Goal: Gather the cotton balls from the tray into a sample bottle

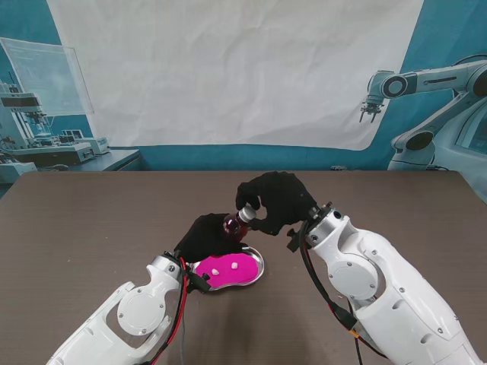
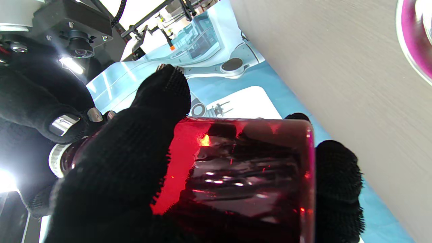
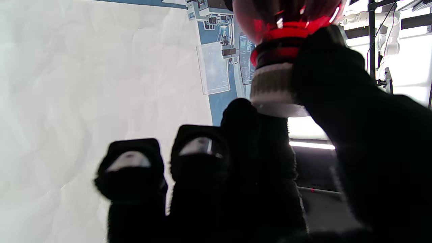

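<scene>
A red see-through sample bottle [image 1: 233,225] is held tilted above the table in my left hand [image 1: 205,237], which is shut around its body [image 2: 243,175]. My right hand [image 1: 275,201] pinches the bottle's white cap [image 1: 246,214] between thumb and fingers; the cap [image 3: 274,91] sits on the neck. Just nearer to me lies the oval metal tray [image 1: 256,271] with a magenta inside, and two white cotton balls [image 1: 234,265] rest in it. The bottle's inside looks dark and I cannot tell what it holds.
The brown table [image 1: 91,228] stretches wide on both sides of the tray. A white sheet and a blue lab poster hang behind its far edge. The tray's rim [image 2: 405,50] shows at a corner of the left wrist view.
</scene>
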You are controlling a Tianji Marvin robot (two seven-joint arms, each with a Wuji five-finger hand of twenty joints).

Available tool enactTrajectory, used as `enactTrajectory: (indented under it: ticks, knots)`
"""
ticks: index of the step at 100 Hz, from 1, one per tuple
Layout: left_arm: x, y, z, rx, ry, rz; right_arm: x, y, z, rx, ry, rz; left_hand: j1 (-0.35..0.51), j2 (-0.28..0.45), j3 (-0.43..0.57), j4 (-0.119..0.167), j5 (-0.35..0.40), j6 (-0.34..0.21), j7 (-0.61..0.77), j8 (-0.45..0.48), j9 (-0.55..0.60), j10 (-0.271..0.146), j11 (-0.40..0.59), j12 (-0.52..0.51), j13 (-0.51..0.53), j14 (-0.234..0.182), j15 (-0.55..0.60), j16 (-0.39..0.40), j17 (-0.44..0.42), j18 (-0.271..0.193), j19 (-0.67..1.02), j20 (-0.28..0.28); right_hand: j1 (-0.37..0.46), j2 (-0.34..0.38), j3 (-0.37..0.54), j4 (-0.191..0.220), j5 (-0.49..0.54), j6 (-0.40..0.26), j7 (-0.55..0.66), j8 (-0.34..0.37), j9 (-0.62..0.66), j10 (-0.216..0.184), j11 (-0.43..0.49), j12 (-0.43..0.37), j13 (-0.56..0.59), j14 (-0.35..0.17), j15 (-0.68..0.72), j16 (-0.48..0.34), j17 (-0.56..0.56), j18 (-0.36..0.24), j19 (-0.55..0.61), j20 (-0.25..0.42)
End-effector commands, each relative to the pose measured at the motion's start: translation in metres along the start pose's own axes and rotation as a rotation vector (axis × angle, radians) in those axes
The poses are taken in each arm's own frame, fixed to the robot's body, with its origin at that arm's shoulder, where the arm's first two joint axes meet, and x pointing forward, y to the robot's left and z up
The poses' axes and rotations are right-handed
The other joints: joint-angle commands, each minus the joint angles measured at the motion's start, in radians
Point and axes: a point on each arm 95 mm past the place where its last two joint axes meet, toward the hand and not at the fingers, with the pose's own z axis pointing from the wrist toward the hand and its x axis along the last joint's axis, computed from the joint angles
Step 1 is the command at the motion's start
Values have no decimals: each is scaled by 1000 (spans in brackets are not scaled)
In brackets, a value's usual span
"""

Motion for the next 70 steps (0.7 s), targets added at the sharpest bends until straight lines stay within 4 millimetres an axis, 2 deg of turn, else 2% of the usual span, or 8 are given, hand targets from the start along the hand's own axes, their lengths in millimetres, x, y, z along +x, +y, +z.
enactTrajectory:
  ticks: [1,18,41,70]
  knots:
    - [-1,2,-1,-14,-8,-4,3,6,3,-15,-2,-7,282,462,359,9,151,-113,207,21,74,-20,22,20,51,37,130,51,-18,-92,92,38,43,57,106,16,52,-151,243,103,1,-44,-15,-14,47,-30,34,15,23,-32,13,-1]
    - [-1,2,-2,-14,-10,-5,2,13,1,-32,-9,-11,281,463,359,9,152,-113,208,21,75,-20,22,20,49,37,130,51,-18,-91,92,38,38,65,106,16,47,-147,246,105,-2,-41,-10,-11,47,-30,36,16,23,-32,14,-2]
    - [-1,3,-1,-16,-5,-8,5,5,1,-9,8,-10,282,463,359,9,151,-114,207,21,75,-21,22,19,51,37,131,51,-18,-91,92,38,32,64,107,13,46,-148,247,103,1,-43,-9,-15,46,-26,38,15,23,-32,15,-1]
    - [-2,-6,-7,-3,-11,14,-12,16,-2,7,-81,-75,281,463,359,9,152,-112,207,21,75,-21,22,20,50,37,131,51,-19,-91,92,38,39,53,94,13,60,-132,242,91,15,-29,-18,-29,45,-18,43,16,24,-13,16,0]
